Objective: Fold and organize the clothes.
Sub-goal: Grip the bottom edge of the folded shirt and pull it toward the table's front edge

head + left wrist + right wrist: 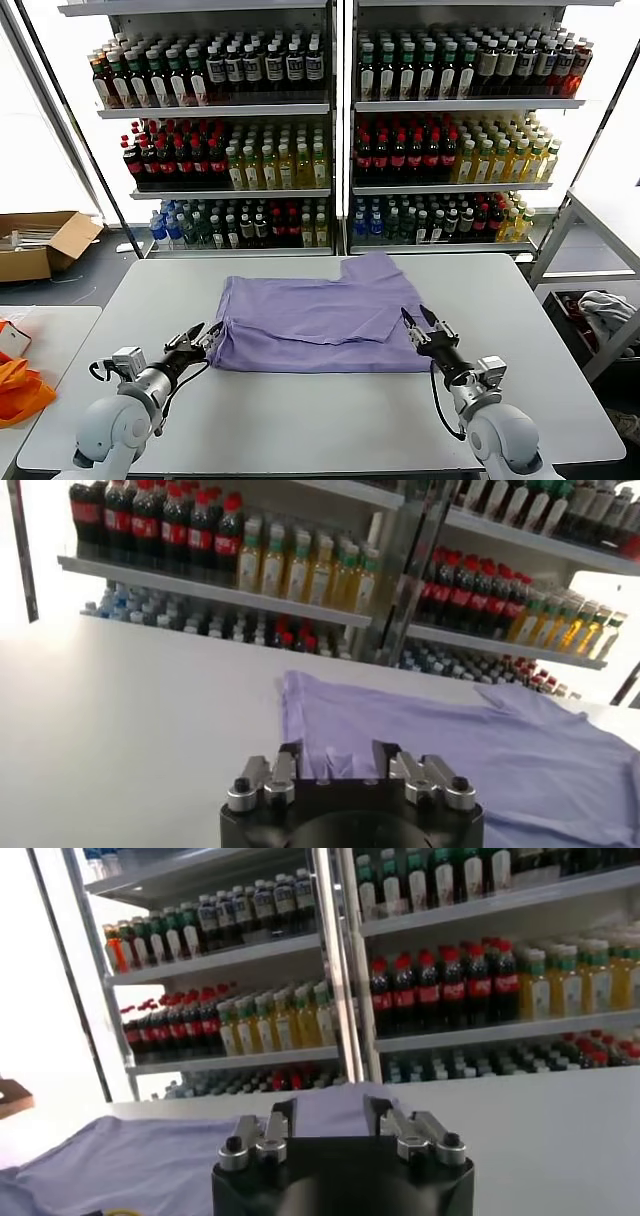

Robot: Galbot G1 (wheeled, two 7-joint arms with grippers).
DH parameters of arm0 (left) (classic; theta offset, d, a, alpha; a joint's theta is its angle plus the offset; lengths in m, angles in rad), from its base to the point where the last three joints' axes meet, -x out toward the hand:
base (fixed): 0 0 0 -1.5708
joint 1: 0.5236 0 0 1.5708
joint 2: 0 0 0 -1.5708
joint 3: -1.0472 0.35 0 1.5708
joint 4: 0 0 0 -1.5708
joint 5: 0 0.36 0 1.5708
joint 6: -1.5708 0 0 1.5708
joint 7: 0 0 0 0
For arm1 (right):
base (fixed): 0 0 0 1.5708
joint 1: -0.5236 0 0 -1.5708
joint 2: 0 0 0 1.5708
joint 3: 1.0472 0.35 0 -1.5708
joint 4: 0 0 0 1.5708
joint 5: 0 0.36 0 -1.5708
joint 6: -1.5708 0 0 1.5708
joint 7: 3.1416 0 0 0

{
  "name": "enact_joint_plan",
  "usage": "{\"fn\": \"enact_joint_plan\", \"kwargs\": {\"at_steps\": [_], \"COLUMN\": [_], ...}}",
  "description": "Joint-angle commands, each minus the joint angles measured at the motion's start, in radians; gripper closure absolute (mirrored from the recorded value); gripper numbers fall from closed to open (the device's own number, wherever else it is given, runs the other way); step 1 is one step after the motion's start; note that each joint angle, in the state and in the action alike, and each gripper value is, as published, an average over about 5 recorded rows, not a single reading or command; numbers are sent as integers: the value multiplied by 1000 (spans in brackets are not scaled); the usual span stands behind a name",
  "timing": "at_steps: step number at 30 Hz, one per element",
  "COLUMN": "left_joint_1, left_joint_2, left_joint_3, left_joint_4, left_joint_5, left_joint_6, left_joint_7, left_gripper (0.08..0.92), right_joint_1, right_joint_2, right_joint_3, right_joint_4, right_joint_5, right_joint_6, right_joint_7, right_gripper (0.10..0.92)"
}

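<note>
On our far left a bit of orange fabric (22,388) lies on a side table, and a cardboard box (40,243) sits on the floor behind it. We leave those alone.

Our left gripper (203,338) is low over the desk (300,420), right at the near left corner of the T-shirt (320,320). Its fingers are spread apart and hold nothing. In the left wrist view the two fingers (285,770) stand open with purple cloth just past them.

The T-shirt lies in the middle of the desk. It is light purple and soft, and it looks folded over once, with one layer on top of the other. A sleeve pokes out at the far right side. We see no print, only plain cloth. A few soft creases run across it.

Our right gripper (425,322) is at the near right corner of the T-shirt, also let go, with its fingers apart and nothing in them.

We think a fold is just laid down. To do the next bit well, we should lift both grippers away gently so the cloth does not drag, then pinch both corners at the same height so the next fold comes out even
</note>
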Motion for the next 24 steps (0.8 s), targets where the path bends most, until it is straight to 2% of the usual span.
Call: {"fn": "enact_joint_plan", "kwargs": {"at_steps": [1, 4, 7, 11, 13, 17, 24], "left_joint_1": [103, 91, 79, 63, 58, 49, 46], "left_joint_2": [-14, -16, -19, -21, -16, -8, -13], "left_joint_3": [3, 10, 17, 22, 23, 28, 31], "left_joint_4": [-38, -19, 7, 38, 45, 60, 78], "left_joint_5": [75, 86, 90, 89, 87, 86, 85], "left_joint_6": [3, 3, 0, -3, -3, -3, -7], "left_joint_7": [8, 4, 5, 5, 6, 7, 16], "left_gripper": [353, 267, 202, 179, 178, 196, 374], "right_joint_1": [-181, -197, -175, -123, -103, -81, -79], "right_joint_2": [0, 3, 11, 31, 39, 47, 58], "right_joint_3": [84, 74, 45, -8, -33, -75, -95], "right_joint_4": [121, 108, 54, -13, -25, -44, -43], "right_joint_5": [-33, -38, -40, -43, -43, -44, -48], "right_joint_6": [-98, -126, -138, -137, -137, -137, -116], "right_joint_7": [78, 96, 108, 110, 110, 108, 107], "right_gripper": [289, 225, 206, 209, 238, 345, 553]}}
